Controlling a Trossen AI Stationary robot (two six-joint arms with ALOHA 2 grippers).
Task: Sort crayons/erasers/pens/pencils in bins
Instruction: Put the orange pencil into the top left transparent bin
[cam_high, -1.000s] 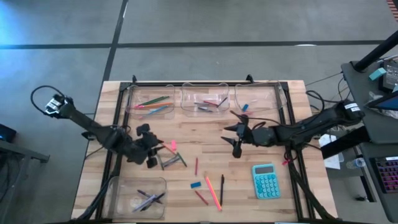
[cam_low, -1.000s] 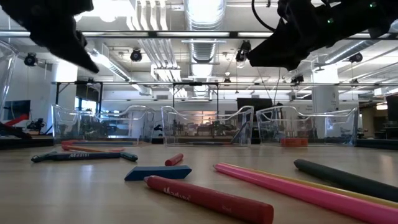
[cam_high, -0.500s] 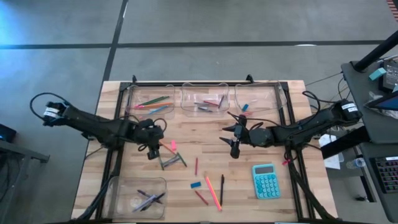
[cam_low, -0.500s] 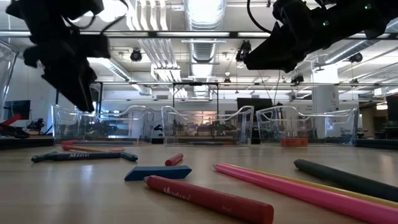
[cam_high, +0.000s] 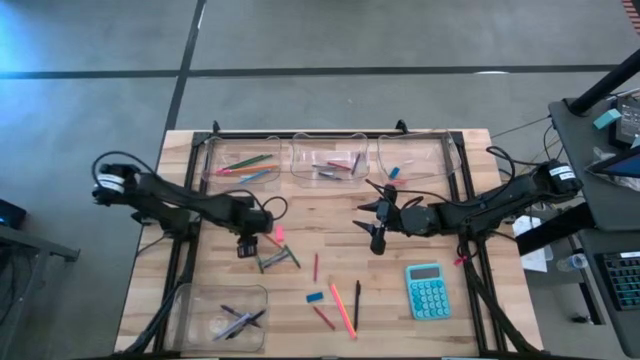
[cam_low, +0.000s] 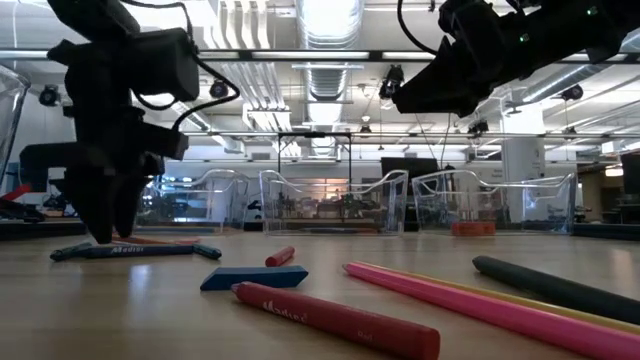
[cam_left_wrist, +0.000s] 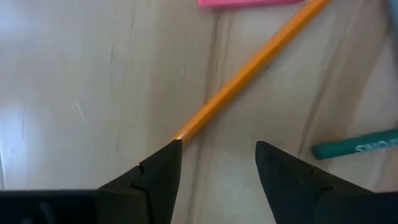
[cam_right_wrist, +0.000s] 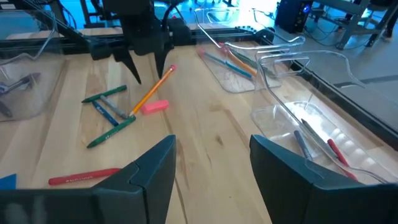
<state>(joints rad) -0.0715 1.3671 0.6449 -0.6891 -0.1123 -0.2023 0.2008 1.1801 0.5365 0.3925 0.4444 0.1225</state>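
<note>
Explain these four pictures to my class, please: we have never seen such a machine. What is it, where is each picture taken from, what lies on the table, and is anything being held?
It is a robot with two dark arms at a wooden table, each ending in a two-finger gripper. One picture looks straight down, one looks level across the tabletop, and two come from cameras on the wrists.

Along the far edge stand three clear bins; a fourth is at the near left. Loose on the wood lie pencils, crayons, erasers, a pen and a teal calculator.

The left gripper hangs open, low over an orange pencil, beside a pink eraser; its wrist view shows the pencil's end by one finger. The right gripper waits open above the table's middle. Neither holds anything.
</note>
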